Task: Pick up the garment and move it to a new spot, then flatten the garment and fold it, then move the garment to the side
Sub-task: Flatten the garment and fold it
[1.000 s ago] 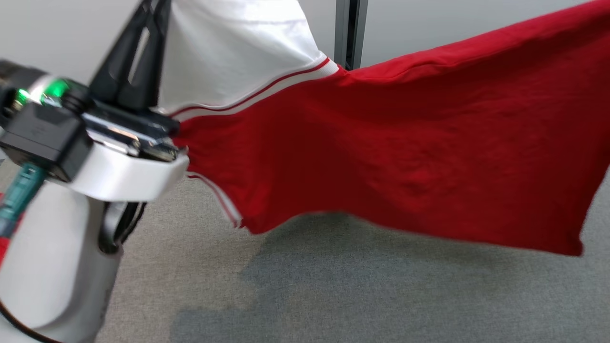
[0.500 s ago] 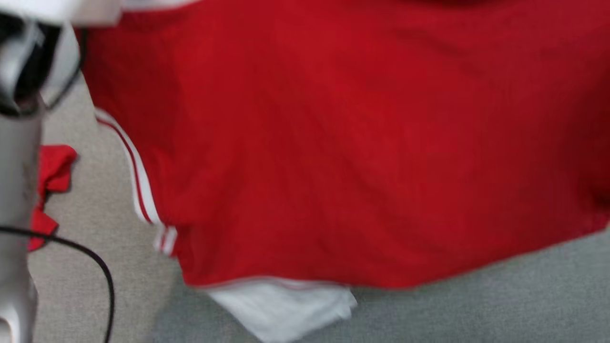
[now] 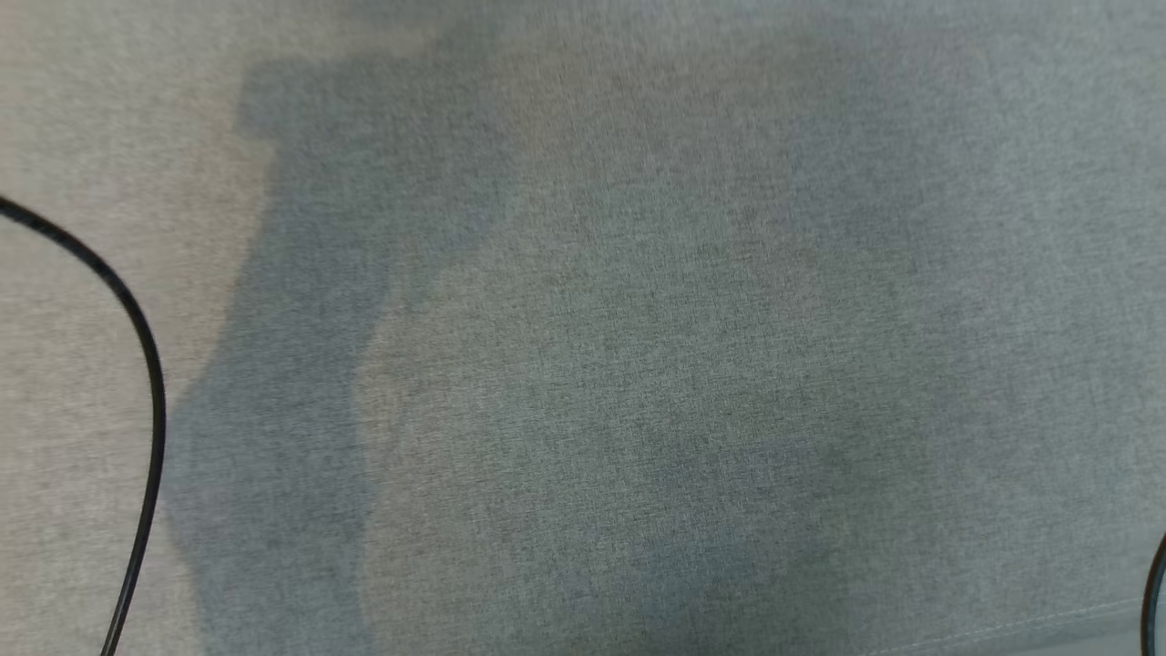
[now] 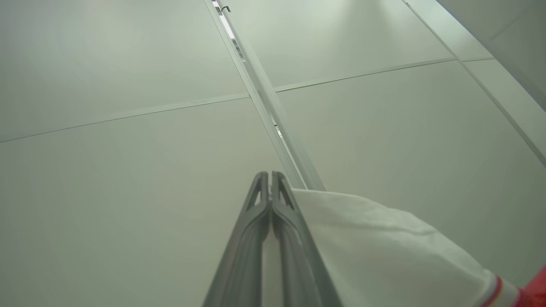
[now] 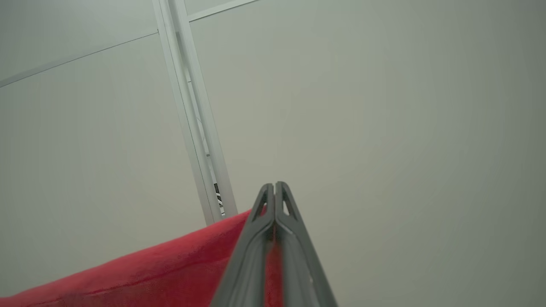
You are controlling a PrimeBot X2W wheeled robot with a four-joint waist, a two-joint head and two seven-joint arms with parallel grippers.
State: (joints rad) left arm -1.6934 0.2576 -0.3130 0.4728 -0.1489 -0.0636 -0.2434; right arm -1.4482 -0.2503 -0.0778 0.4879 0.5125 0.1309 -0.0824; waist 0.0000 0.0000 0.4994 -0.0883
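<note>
Head view: a grey woven surface [image 3: 638, 319] under soft shadow, with a black cable [image 3: 146, 346] curving at the left. Left wrist view: the left fingers [image 4: 251, 230] are pressed together, with the garment [image 4: 384, 256], white here, spilling from their right side. Right wrist view: the right fingers [image 5: 251, 243] are clamped on red cloth, which trails to their left.

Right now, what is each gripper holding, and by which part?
Both hold the garment: left gripper shut on its white part, right gripper shut on its red edge.
</note>
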